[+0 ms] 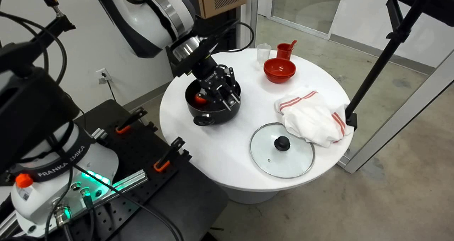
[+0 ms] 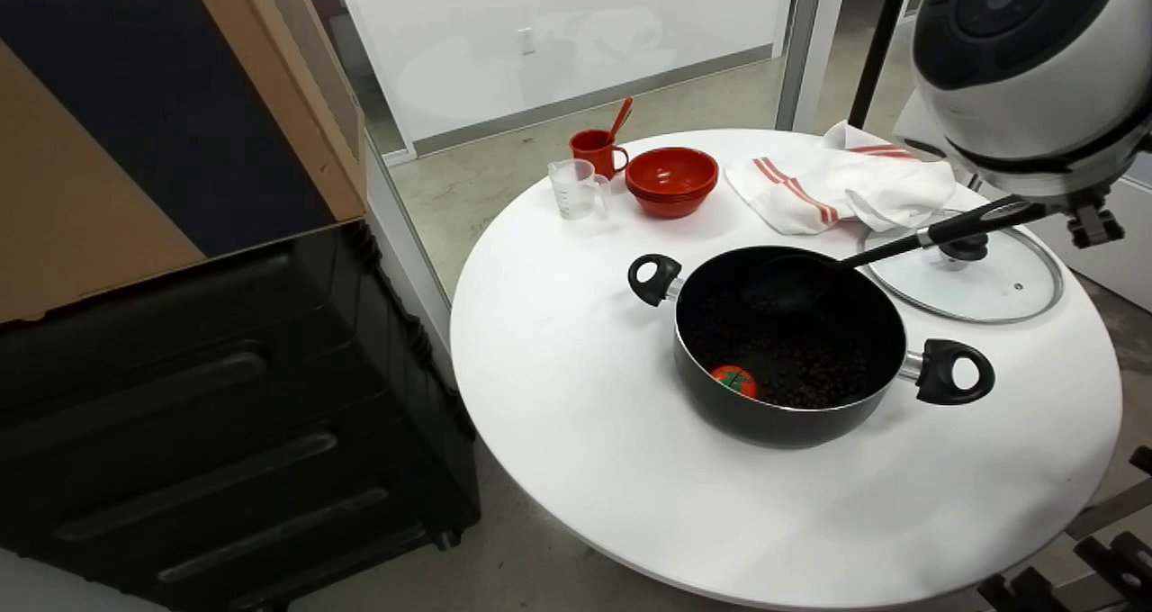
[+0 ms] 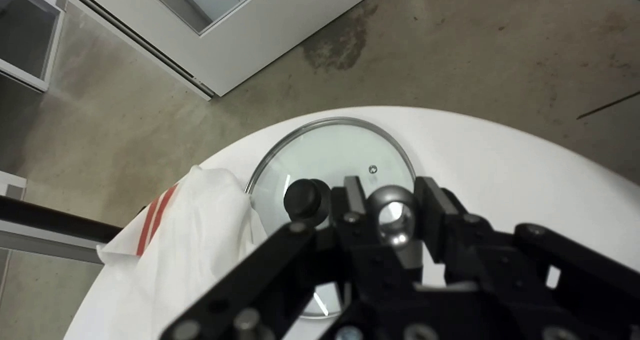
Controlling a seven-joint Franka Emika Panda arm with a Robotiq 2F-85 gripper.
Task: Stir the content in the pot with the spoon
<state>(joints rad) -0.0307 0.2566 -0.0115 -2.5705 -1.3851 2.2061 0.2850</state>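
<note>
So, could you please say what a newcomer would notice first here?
The black pot on the white table, a red tomato inside, probably comes first. Next is the pincer, gripping the black spoon that reaches into the pot. Red bowls by a red cup also stand out.

"FRANKA EMIKA" on the robot base [image 1: 49, 172], "ROBOTIQ" on the end effector [image 1: 232, 103]

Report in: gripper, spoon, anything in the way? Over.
Gripper closed on spoon. Spoon's lower end inside pot, tomato in there too. Glass lid off, on table, apparently out of the way.
</note>
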